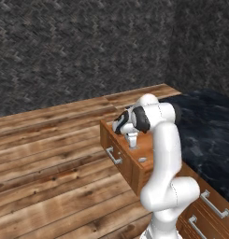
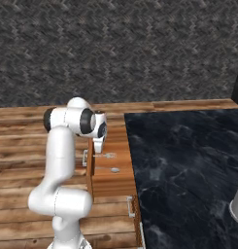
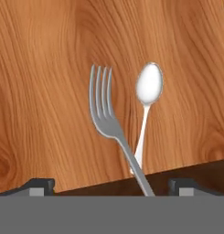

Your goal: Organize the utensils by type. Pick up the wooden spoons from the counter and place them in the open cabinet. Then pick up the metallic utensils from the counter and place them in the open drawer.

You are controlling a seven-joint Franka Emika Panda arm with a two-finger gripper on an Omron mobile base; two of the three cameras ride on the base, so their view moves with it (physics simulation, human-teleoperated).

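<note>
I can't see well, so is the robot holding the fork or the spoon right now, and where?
Nothing is held. The gripper is open above the drawer; the fork and spoon lie inside.

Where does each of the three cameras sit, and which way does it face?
Left base view: behind the arm's left, facing forward and down at the open drawer; arm at lower right.
Right base view: behind its right, facing the same drawer and black counter; arm at lower left.
Hand view: on the hand, looking down into the drawer at a fork crossing the metal spoon; open end effector fingertips below.
</note>
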